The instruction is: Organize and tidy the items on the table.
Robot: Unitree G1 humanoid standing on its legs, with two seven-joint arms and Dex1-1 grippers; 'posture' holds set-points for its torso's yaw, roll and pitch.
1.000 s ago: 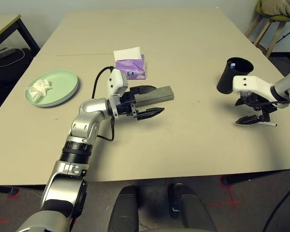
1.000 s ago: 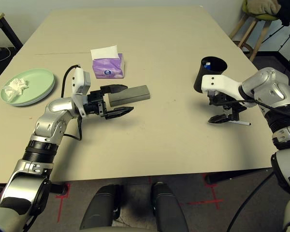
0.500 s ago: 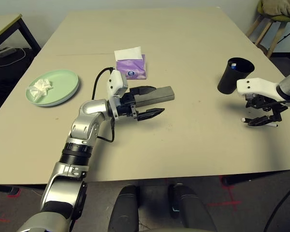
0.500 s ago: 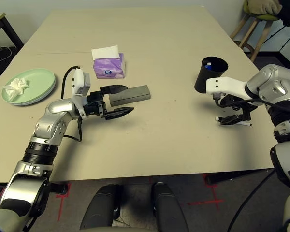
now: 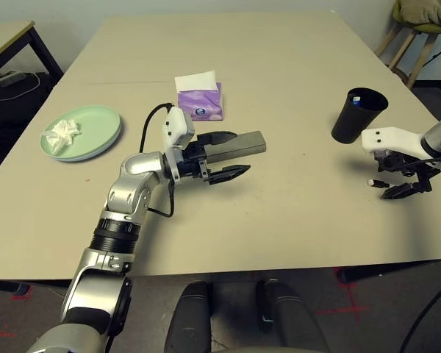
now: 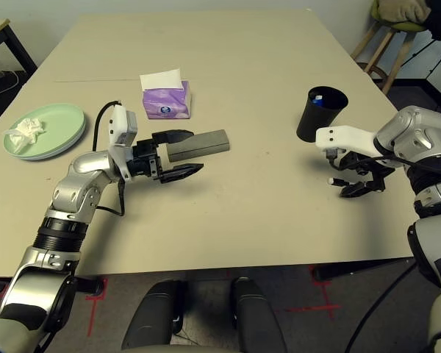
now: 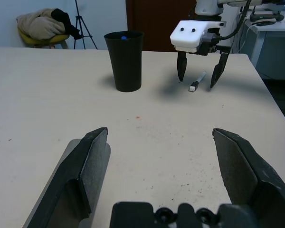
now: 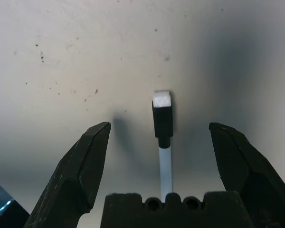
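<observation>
My left gripper (image 5: pixel 241 151) hovers open over the beige table (image 5: pixel 279 66). The grey glasses case (image 5: pixel 242 144) lies along its far finger, and bare table shows between the fingers in the left wrist view. My right gripper (image 8: pixel 159 126) is open low over a white marker pen (image 8: pixel 162 118), which lies on the table between its fingers (image 6: pixel 361 190). Just beyond it stands the black cup (image 5: pixel 359 114) with a blue-tipped item inside. The purple tissue box (image 5: pixel 198 103) sits behind the case. A crumpled white tissue (image 5: pixel 61 134) rests on the pale green plate (image 5: pixel 95 125) at far left.
The table's right edge runs close to my right gripper. A stool with a yellow cushion (image 5: pixel 419 22) stands off the back right corner. A smaller table with black legs (image 5: pixel 4 37) stands at the back left, with cables on the floor beside it.
My right gripper has slid to the right along the marker, baring the pen's left end. The left arm and the case have not moved.
</observation>
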